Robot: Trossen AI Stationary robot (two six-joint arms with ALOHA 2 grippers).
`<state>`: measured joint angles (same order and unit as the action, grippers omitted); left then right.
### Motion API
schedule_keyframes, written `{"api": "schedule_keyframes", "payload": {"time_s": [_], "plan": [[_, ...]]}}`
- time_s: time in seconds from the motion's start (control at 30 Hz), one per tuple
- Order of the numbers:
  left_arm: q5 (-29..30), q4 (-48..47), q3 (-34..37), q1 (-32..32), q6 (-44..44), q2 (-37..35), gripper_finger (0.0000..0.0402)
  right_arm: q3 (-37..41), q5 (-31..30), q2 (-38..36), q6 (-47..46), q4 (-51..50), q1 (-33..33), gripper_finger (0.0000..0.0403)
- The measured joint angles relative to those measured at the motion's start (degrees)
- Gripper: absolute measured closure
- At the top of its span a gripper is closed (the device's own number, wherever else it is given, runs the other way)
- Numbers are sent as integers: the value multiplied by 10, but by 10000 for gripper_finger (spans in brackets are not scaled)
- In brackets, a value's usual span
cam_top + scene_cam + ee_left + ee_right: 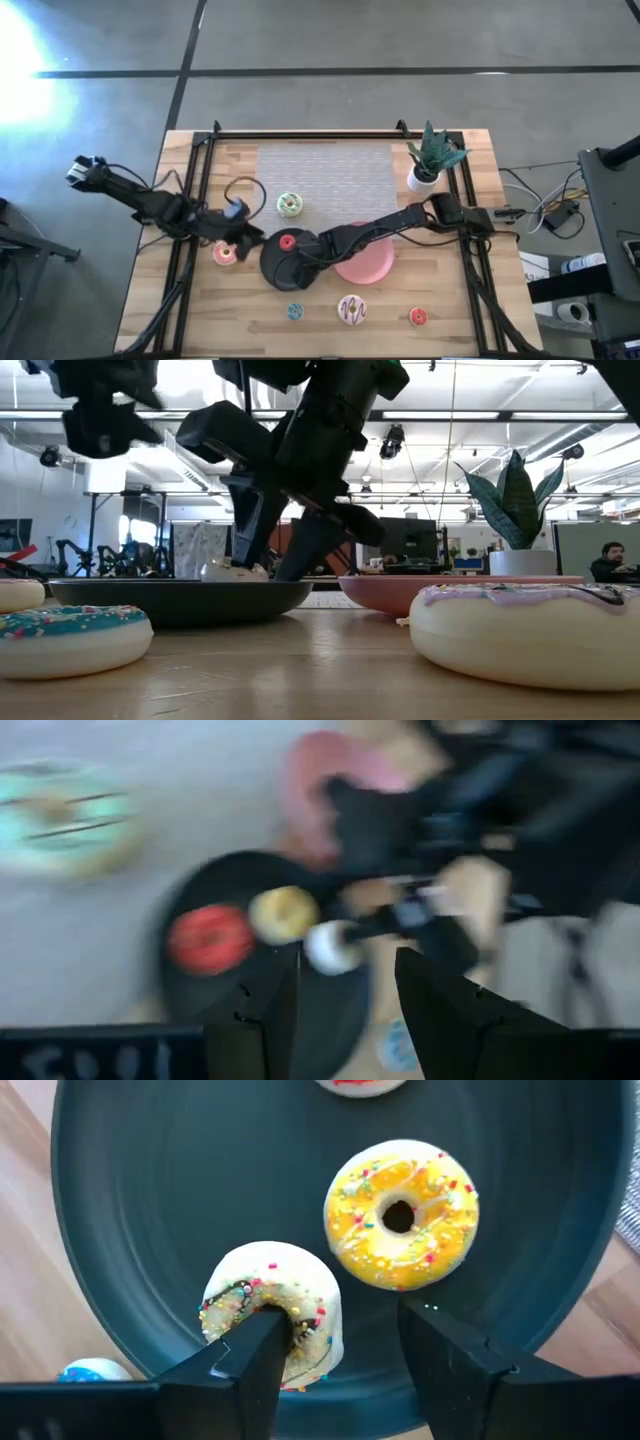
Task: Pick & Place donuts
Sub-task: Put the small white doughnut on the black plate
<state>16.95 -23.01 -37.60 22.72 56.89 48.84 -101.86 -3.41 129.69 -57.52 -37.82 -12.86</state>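
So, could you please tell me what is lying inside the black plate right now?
The black plate holds a yellow donut, a white sprinkled donut between the right gripper's open fingers, and a red donut. That arm covers only the right part of the plate from above.

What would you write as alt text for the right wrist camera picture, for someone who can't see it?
Seen from above, the right gripper hangs open over a black plate, one finger touching a white sprinkled donut that sits tilted on the plate. A yellow sprinkled donut lies flat beside it, and a red one shows at the plate's far edge.
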Motion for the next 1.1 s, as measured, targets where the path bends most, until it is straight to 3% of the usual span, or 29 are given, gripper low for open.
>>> {"api": "schedule_keyframes", "payload": {"time_s": [0.23,0.37,0.53,0.8,1.1], "plan": [[0,349,143,49,-2,86,262,0,1,-1,8,1,0,220],[1,474,186,55,-2,143,262,0,2,-1,11,2,0,220],[16,528,178,55,-43,231,267,0,2,-1,21,7,0,220],[10,531,85,54,-106,362,276,0,2,-2,21,13,1,220],[37,468,62,54,-104,398,276,0,4,-5,22,9,-1,220]]}}
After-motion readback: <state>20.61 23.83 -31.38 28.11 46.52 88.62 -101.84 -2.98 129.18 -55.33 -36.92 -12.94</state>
